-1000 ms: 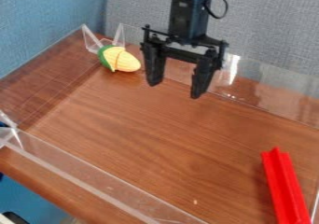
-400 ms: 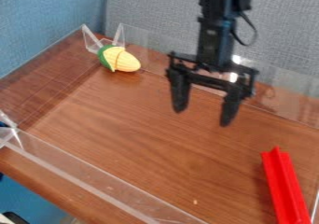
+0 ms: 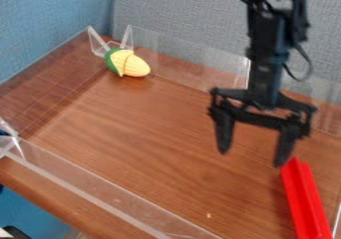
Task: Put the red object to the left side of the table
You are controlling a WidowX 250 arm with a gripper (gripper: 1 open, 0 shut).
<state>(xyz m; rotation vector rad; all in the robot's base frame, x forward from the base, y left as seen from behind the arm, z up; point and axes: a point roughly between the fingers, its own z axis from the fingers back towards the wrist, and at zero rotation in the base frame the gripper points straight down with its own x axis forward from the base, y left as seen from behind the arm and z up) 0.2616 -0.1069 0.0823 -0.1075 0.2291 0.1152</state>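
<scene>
The red object [image 3: 305,200] is a long, narrow bright red bar lying on the table [image 3: 147,133] at the front right corner, running toward the bottom edge of the view. My gripper [image 3: 256,150] hangs pointing down just above and to the left of the bar's far end, its two black fingers [image 3: 224,135] spread wide with nothing between them. The right finger's tip is close to the bar's upper end; no contact shows.
A yellow-and-green corn-like toy [image 3: 127,63] lies at the back left of the table. Low clear acrylic walls [image 3: 80,188] edge the dark wood-grain top. A blue-grey panel stands behind.
My gripper has travelled from the back middle of the table to the right and down toward the red bar. It stayed open throughout. The bar and the corn toy have not moved.
</scene>
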